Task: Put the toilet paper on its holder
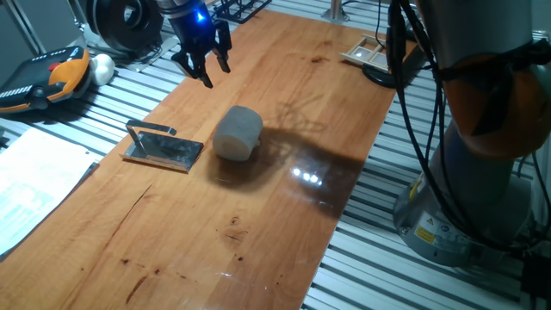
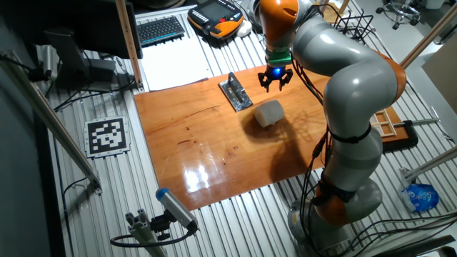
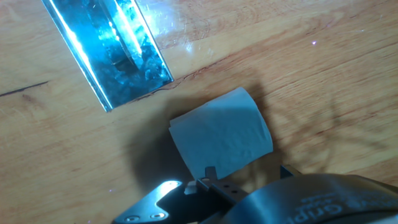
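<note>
Reading one fixed view from the left, the holder [image 1: 164,147] comes first: a shiny grey plate lying flat on the wooden table [image 1: 258,224], its thin bar raised along the left edge. Just beside it, at about its 3 o'clock and apart from it, lies the toilet paper [image 1: 238,133], a fat white roll on its side. The gripper [image 1: 202,62] hangs in the air at roughly the roll's 11 o'clock, fingers spread apart and empty.

This looks like the approach before the grasp, with nothing yet lifted. The next move likely calls for coming down over the roll and closing the fingers across its soft sides without crushing it.

In the hand view the roll [image 3: 222,140] shows a loose paper edge and a slightly squashed outline, with the holder [image 3: 109,53] at about its 10 o'clock.
</note>
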Robot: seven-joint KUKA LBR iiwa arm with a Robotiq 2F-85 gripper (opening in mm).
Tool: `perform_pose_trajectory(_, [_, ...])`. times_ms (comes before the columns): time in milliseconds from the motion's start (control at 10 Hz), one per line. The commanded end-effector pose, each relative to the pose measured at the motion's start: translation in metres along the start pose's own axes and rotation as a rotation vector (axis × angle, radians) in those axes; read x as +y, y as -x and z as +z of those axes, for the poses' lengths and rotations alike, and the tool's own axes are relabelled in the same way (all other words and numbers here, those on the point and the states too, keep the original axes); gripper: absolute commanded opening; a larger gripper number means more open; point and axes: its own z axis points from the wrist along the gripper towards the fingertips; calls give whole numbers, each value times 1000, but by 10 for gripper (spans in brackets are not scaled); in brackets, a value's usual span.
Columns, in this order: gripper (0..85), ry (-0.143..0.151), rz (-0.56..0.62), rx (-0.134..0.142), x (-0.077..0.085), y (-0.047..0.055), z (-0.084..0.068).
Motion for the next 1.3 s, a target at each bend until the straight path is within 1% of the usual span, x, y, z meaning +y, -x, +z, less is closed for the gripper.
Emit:
perform_pose_trajectory(0, [510,0,0,0,0,0,0])
perform_pose_trajectory(600, [510,0,-3,2,0,0,0])
perform_pose_trajectory(900, [510,4,0,11,0,0,0])
perform_pose_trajectory(1200, [510,2,2,10,-1,-1,0])
